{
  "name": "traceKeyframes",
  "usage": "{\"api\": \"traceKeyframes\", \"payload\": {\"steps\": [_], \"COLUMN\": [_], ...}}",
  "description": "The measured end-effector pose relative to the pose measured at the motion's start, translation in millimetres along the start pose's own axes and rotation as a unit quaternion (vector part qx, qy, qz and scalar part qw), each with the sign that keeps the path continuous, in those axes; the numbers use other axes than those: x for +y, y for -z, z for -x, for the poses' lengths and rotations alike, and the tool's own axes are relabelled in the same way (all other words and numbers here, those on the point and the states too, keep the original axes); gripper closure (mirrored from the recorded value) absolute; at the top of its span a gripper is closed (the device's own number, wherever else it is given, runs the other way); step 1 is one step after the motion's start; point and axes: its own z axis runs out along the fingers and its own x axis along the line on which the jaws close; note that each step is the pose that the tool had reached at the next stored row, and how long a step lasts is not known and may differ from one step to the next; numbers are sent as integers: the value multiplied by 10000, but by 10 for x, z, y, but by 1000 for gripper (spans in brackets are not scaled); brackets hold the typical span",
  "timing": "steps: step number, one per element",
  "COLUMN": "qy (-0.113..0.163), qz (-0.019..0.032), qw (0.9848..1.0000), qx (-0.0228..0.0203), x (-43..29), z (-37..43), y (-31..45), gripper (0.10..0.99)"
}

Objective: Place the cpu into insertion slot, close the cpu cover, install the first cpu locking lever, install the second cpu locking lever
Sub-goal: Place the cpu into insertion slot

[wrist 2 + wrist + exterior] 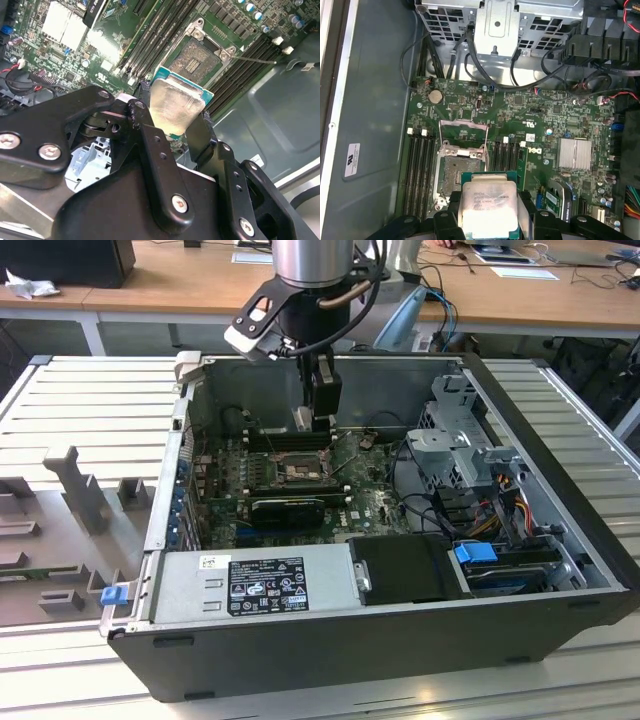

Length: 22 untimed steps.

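Observation:
My gripper point(312, 418) hangs inside the open computer case, shut on the cpu point(302, 420). The cpu point(490, 207) is a pale silvery square chip, gripped at two opposite edges by the black fingers point(527, 210). It is held above the board, a little to one side of the insertion slot point(459, 175). That slot is a dark square socket with a silvery rim, and it lies open and empty. The cpu cover point(463, 132) stands raised at the socket's far edge. In the second wrist view the cpu point(177, 107) sits tilted just short of the insertion slot point(197, 60). A thin wire lever point(255, 60) sticks out beside the socket.
Black memory slots point(417, 170) flank the socket on both sides. A finned heatsink point(574, 152) sits further along the board. A metal drive cage point(460, 440) with cables, a power supply box point(250, 580) and the case walls point(560, 500) hem in the board.

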Motion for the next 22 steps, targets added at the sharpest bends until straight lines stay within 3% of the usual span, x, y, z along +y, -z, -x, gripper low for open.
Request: {"api": "traceKeyframes", "payload": {"steps": [16,22], "qy": [-8,-216], "qz": [1,4], "qw": [10000,9998], "qx": [0,-19], "x": [-8,-10], "z": [2,2], "y": [-91,-115], "gripper": [557,557]}}
